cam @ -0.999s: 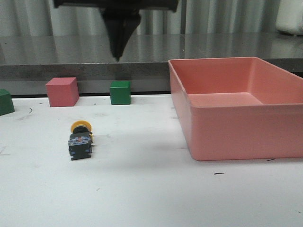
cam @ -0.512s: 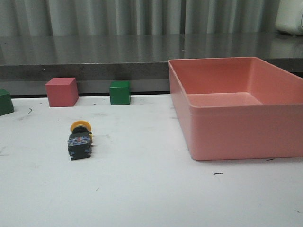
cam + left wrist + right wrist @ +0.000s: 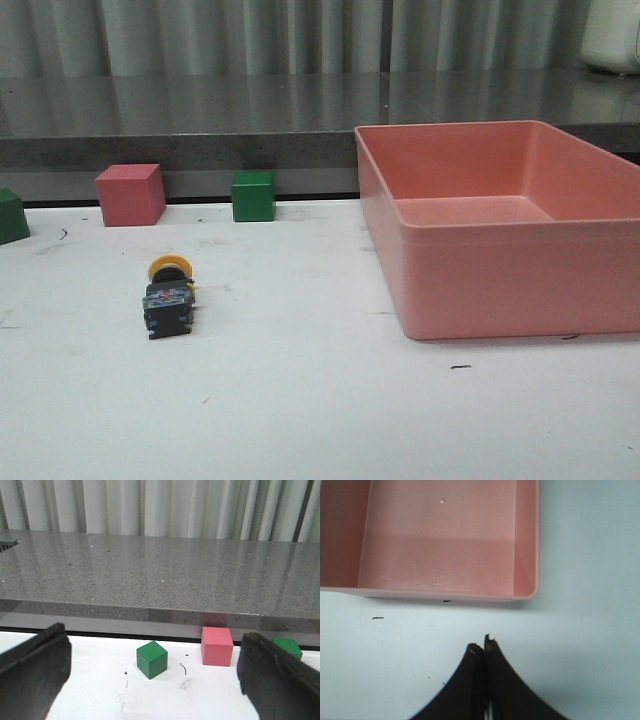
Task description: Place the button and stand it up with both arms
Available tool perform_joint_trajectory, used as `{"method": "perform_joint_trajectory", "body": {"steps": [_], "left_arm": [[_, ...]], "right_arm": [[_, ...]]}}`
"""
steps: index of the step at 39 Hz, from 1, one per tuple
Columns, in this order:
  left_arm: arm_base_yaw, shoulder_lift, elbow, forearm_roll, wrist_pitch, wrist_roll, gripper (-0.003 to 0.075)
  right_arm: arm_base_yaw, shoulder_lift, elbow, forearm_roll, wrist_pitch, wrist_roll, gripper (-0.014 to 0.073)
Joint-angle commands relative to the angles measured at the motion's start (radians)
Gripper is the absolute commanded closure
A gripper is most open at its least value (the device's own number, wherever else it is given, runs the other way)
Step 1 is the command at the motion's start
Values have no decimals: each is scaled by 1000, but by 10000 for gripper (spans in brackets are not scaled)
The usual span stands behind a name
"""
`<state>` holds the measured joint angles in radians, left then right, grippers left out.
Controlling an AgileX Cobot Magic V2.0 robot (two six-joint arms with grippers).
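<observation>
Button [image 3: 169,296] lying on its side, outside both wrist views, left hand [image 3: 160,675] spread wide, right hand [image 3: 482,652] closed, empty.

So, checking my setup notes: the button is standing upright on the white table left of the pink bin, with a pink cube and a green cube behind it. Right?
Not quite. The button is lying on its side, not upright: the front view shows its yellow cap pointing toward the back. It is on the white table, left of the pink bin, with the pink cube and green cube behind it.

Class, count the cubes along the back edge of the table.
3: a green cube cut off by the left frame edge, a pink cube next, then another green cube nearest the bin.
</observation>
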<state>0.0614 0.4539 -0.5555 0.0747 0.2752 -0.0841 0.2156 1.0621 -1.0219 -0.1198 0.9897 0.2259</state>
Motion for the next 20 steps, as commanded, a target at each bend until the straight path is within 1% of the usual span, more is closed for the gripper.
{"method": "perform_joint_trajectory", "body": {"steps": [1, 6, 14, 20], "left_arm": [[-5, 11, -39, 0, -78, -7, 83], [-5, 11, -39, 0, -78, -7, 83], [-5, 11, -39, 0, -78, -7, 83], [-5, 11, -39, 0, -78, -7, 83]], "right_arm": [[-6, -115, 90, -9, -154, -13, 654], [-6, -263, 251, -17, -307, -13, 654], [-6, -504, 484, -31, -491, -13, 654], [-6, -680, 576, -32, -595, -13, 654]]}}
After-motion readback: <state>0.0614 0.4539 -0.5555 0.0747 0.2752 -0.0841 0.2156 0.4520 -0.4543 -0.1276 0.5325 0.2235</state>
